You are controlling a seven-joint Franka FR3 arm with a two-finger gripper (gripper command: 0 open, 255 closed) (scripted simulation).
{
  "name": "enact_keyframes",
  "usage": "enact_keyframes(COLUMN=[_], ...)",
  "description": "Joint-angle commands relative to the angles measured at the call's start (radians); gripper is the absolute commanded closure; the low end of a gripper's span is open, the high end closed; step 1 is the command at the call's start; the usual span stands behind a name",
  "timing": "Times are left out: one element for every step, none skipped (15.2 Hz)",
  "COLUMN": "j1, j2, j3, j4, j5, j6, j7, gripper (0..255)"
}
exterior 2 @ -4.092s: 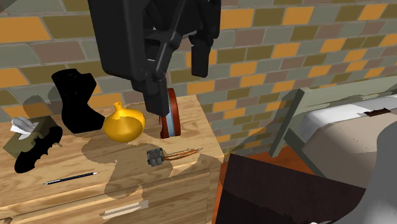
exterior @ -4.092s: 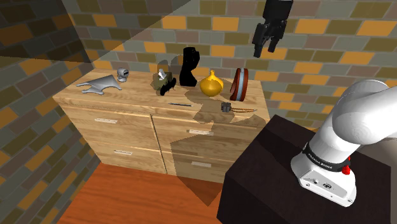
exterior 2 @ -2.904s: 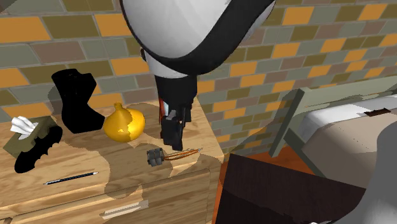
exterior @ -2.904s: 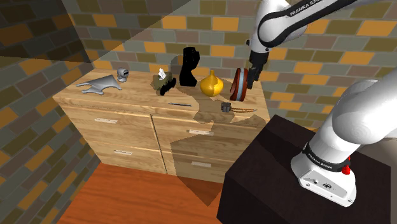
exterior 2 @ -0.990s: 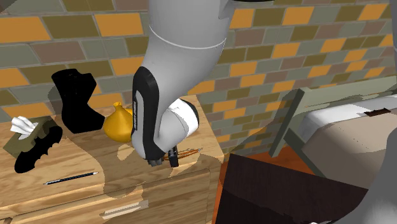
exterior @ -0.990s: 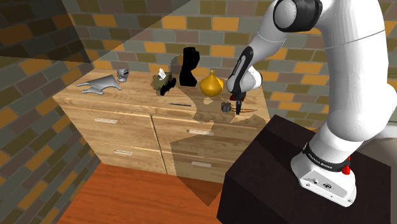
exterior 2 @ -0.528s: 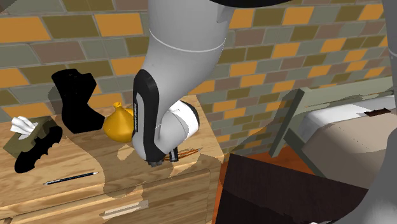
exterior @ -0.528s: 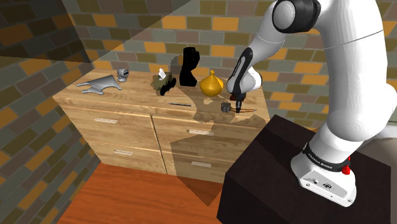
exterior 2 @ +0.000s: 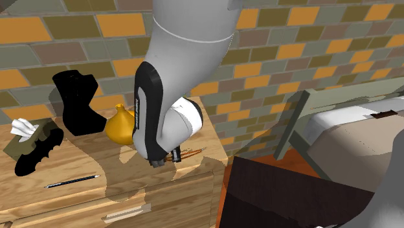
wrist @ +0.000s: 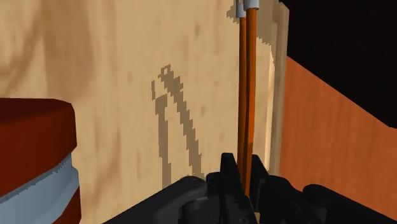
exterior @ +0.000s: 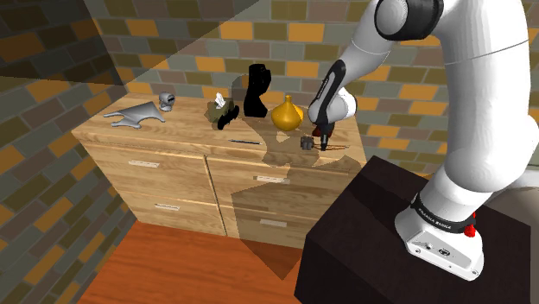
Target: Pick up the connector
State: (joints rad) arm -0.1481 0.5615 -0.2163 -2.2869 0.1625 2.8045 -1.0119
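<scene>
At the wrist view's lower middle, the gripper (wrist: 243, 168) pinches the connector (wrist: 246, 95) by its orange wires; a steady lift seems due.

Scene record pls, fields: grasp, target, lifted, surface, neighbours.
grasp: tool shut on the connector by its orange wires
target: grey plug end toward the shoulder view's left, wires running to its right
lifted: cannot tell
surface: wooden dresser, target near its front edge
neighbours: yellow onion, black boot, red-and-grey disc, pencil
</scene>
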Motion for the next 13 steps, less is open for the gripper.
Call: enact_keyframes(j1=[0.007, 0.012, 0.016, 0.021, 0.025, 0.029, 0.034, 0.038, 0.042, 0.046, 0.050, 0.051, 0.051], j2=[-0.026, -0.040, -0.055, -0.069, -0.083, -0.097, -0.110, -0.124, -0.138, -0.152, -0.165, -0.167, -0.167], j3=[-0.010, -0.016, -0.021, -0.027, -0.032, -0.038, -0.043, -0.049, -0.054, -0.060, -0.065, -0.065, -0.065], j4=[-0.008, -0.013, -0.017, -0.021, -0.025, -0.029, -0.032, -0.035, -0.038, -0.041, -0.043, -0.044, -0.044], j5=[-0.007, -0.012, -0.016, -0.021, -0.026, -0.031, -0.036, -0.042, -0.048, -0.053, -0.059, -0.060, -0.060], j6=[-0.018, -0.028, -0.038, -0.048, -0.058, -0.068, -0.079, -0.089, -0.100, -0.111, -0.122, -0.124, -0.124], j7=[0.003, 0.006, 0.009, 0.012, 0.015, 0.018, 0.021, 0.025, 0.028, 0.032, 0.035, 0.036, 0.036], gripper=[255, 255, 255, 255, 255, 255, 255, 255, 255, 255, 255, 255, 255])
